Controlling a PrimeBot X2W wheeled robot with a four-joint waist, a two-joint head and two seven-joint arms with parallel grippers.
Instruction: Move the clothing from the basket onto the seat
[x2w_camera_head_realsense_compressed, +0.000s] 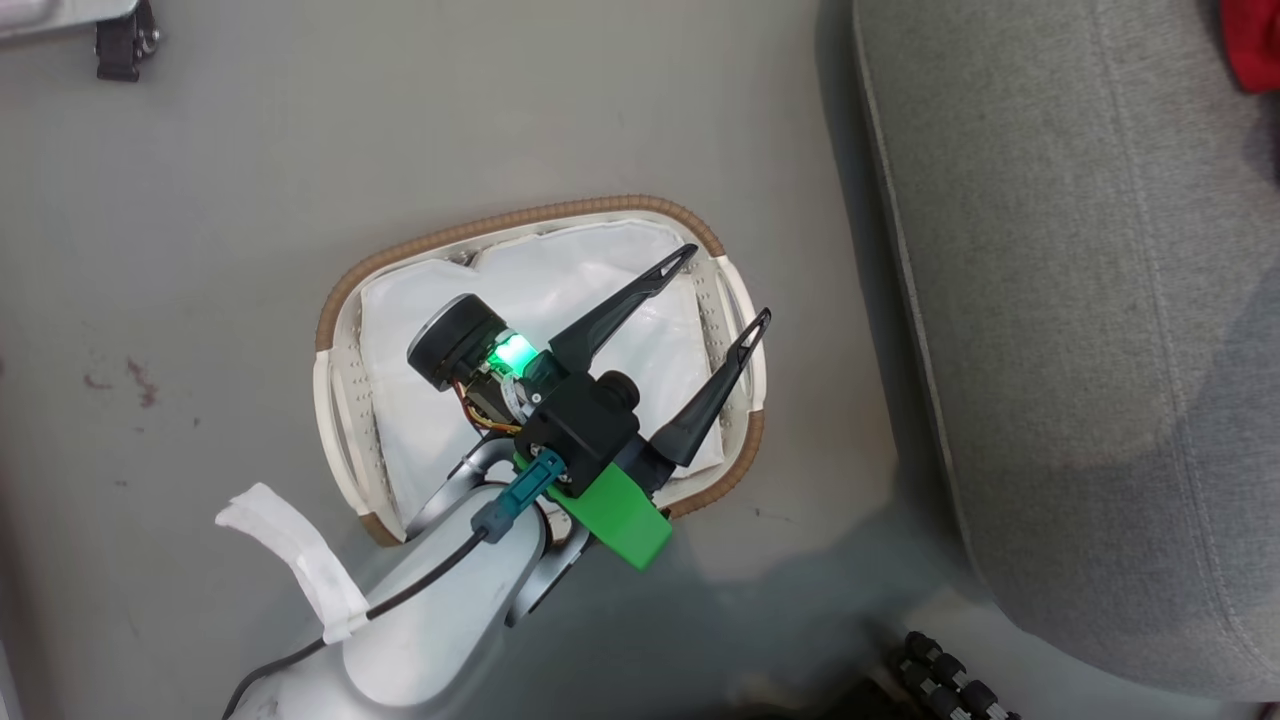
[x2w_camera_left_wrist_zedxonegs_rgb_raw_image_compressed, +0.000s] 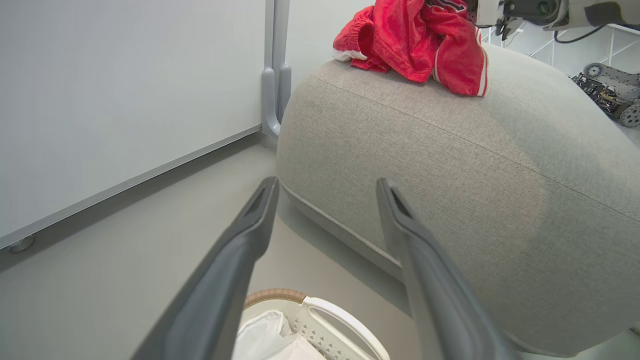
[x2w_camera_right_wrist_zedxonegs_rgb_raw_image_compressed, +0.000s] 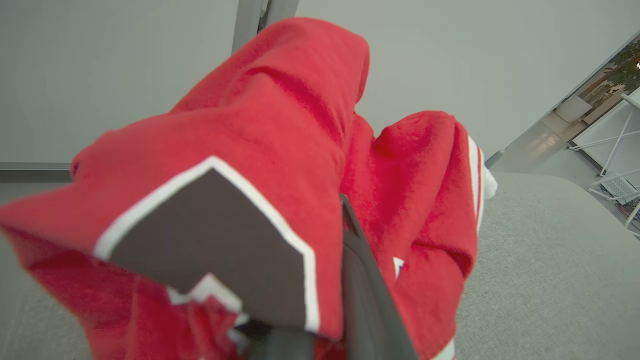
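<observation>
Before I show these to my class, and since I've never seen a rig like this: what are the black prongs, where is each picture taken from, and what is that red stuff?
This is a two-armed robot. The prongs are its gripper fingers. The head view looks down from its head: the left gripper hangs open over a white laundry basket on the floor, which holds a white liner sheet. Beside it is the grey sofa seat.

The left wrist view looks along that gripper's spread fingers at the seat, where the red clothing lies bunched on top, with the other arm by it.

The right wrist view looks along the right gripper, which is shut on that red clothing, seen close up with white trim and a dark patch, above the seat.
</observation>
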